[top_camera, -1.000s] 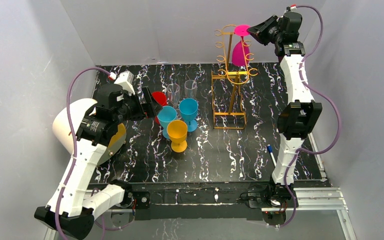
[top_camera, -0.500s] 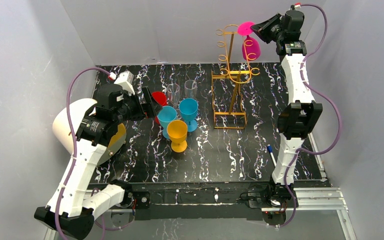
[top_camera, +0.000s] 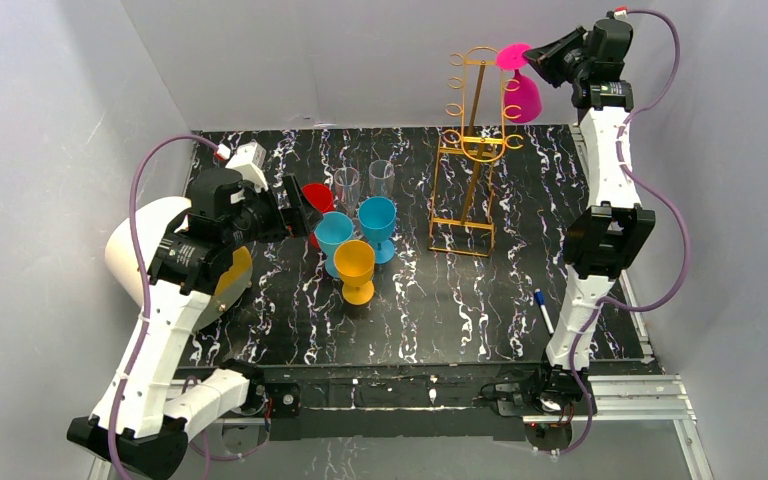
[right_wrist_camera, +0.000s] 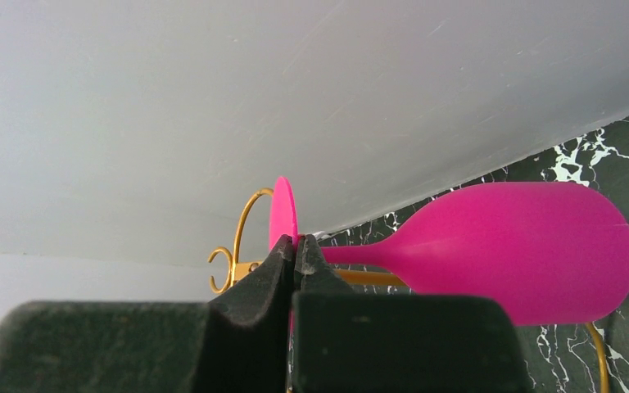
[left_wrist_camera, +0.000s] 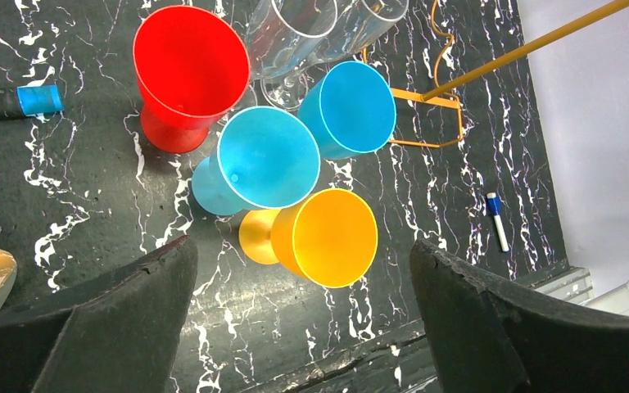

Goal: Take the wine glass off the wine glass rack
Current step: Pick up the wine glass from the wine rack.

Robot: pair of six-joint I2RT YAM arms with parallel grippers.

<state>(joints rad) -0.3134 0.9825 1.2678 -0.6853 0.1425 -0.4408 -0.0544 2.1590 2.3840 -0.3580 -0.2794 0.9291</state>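
The pink wine glass point(top_camera: 523, 95) hangs bowl-down high at the back right. My right gripper point(top_camera: 530, 58) is shut on the rim of its round foot point(right_wrist_camera: 282, 214), and the stem and bowl point(right_wrist_camera: 524, 250) stretch to the right in the right wrist view. The gold wine glass rack point(top_camera: 472, 150) stands just left of the glass. Its curled top hooks point(right_wrist_camera: 228, 260) show right behind the stem, and whether they touch it I cannot tell. My left gripper point(left_wrist_camera: 303, 246) is open with nothing between its fingers, above the cups on the left.
On the black marbled table stand a red cup point(left_wrist_camera: 188, 65), two blue cups point(left_wrist_camera: 266, 155), a yellow cup point(left_wrist_camera: 328, 237) and two clear glasses point(top_camera: 365, 180). A marker point(top_camera: 541, 305) lies near the right arm. A white rounded object point(top_camera: 135, 245) sits at the left edge.
My right gripper has closed on the glass's foot and moved right and slightly up with it. The rack has shifted right along with it. The left arm has not moved.
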